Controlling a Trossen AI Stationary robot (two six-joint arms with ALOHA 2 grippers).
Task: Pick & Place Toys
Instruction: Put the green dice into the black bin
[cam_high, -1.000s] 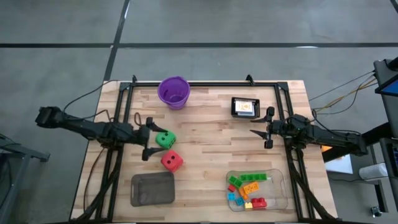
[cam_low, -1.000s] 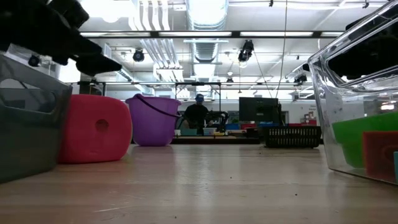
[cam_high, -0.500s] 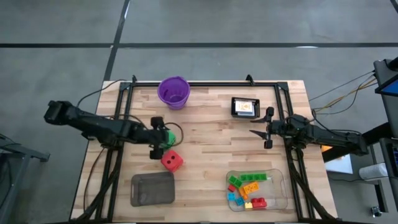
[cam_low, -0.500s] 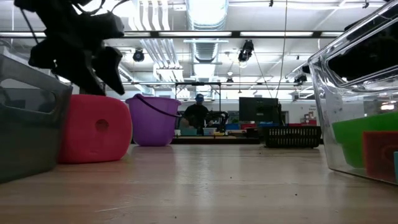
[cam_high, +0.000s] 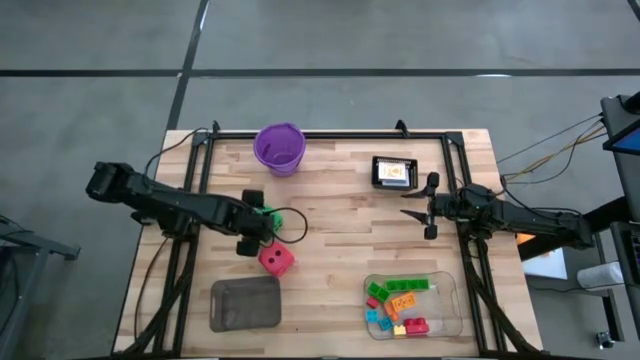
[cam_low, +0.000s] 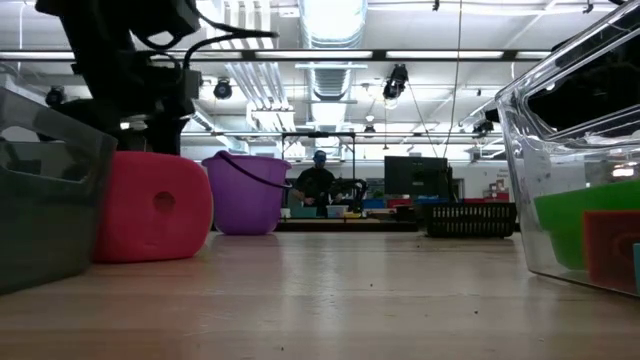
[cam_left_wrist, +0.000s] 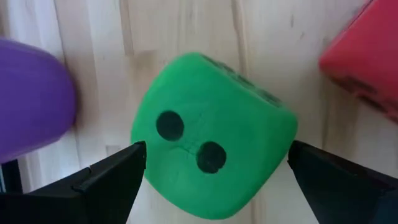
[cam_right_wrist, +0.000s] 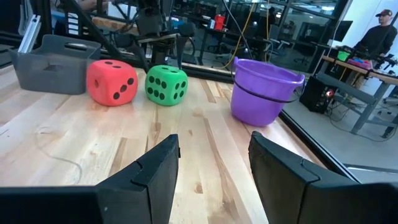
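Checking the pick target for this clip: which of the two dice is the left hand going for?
The green die. The left hand is open with a finger either side of it; the red die lies beside it, outside the fingers.

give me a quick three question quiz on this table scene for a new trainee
1. True or false: the left gripper is open with the green die between its fingers.
2. Which lies nearest the grey tray? A) purple cup B) red die C) picture cards
3. What holds the small bricks?

Key:
1. True.
2. B.
3. The clear tray, by the right arm, whose right gripper waits open over bare table.
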